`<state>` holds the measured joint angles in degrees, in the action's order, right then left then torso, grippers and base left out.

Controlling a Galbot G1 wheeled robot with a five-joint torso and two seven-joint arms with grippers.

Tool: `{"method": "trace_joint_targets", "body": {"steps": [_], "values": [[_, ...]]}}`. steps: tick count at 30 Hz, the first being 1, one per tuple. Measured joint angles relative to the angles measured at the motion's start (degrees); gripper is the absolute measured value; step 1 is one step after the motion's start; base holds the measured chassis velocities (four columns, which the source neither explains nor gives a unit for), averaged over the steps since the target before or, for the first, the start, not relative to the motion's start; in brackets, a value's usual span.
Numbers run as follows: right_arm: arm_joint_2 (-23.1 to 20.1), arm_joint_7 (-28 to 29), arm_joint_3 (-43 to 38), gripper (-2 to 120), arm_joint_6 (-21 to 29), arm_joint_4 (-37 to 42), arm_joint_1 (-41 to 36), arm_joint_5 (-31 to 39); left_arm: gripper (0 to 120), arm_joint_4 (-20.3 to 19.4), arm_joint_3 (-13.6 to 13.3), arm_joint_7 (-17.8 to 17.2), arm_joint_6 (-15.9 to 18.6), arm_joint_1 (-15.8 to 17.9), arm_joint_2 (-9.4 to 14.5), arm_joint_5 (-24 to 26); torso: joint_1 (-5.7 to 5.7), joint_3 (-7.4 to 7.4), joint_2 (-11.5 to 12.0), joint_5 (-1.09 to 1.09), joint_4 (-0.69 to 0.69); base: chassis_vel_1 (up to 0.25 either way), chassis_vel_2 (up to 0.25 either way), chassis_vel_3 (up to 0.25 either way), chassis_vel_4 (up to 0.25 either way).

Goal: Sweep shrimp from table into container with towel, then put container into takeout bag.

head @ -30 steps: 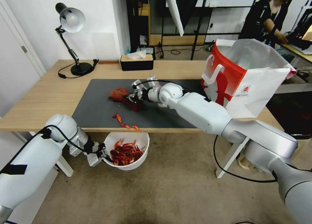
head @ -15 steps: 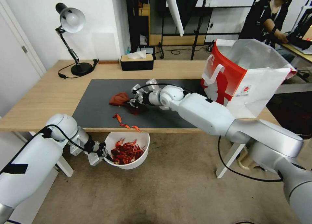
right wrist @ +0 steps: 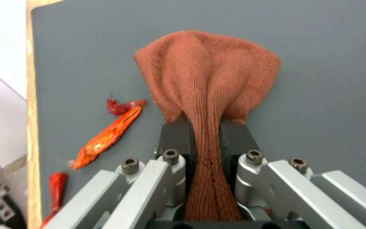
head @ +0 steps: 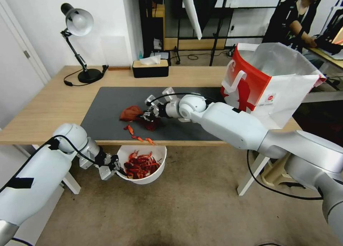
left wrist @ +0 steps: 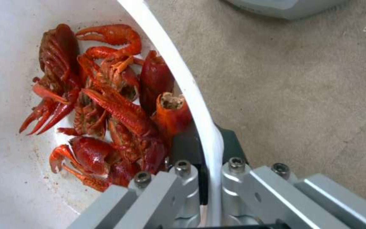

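Observation:
My right gripper (head: 145,114) is shut on the rust-red towel (head: 134,113), which drags on the dark mat; in the right wrist view the towel (right wrist: 208,82) fans out beyond the pinching fingers (right wrist: 175,136). A few loose shrimp (head: 130,129) lie between the towel and the table's (head: 53,99) front edge, and the right wrist view has a shrimp (right wrist: 106,136) beside the towel. Below that edge my left gripper (head: 115,166) is shut on the rim of the white container (head: 146,177), which holds a pile of shrimp (left wrist: 106,105). The takeout bag (head: 271,85) stands open at the table's right end.
A desk lamp (head: 78,42) stands at the back left and a black tissue box (head: 150,67) at the back middle. The floor under the container is beige carpet. A white table leg (head: 252,174) stands right of the container.
My right gripper has pulled the towel nearer the front edge, toward the loose shrimp. My left gripper has shifted the container slightly right and higher under the edge.

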<state>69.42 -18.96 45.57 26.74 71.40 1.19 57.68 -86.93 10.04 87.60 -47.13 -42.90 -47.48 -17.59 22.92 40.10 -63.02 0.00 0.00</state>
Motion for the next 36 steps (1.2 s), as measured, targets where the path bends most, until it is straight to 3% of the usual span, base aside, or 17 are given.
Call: {"method": "trace_joint_targets", "body": {"steps": [17, 36], "values": [[-5.8, 0.5, 2.7, 8, 0.8, 9.7, -0.9, 1.7, 0, -0.1, 0.2, 0.0, 0.0, 0.0, 0.0, 0.1, 0.00, 0.00, 0.0, 0.00, 0.00, 0.000, 0.000, 0.000, 0.000], [-17.1, 1.5, 1.0, 8, 1.2, 25.6, -7.2, 2.7, 0, -0.1, -0.4, 0.0, 0.0, 0.7, -1.7, -1.1, 0.00, 0.00, 0.0, 0.01, -0.01, 0.000, 0.000, 0.000, 0.000]]}}
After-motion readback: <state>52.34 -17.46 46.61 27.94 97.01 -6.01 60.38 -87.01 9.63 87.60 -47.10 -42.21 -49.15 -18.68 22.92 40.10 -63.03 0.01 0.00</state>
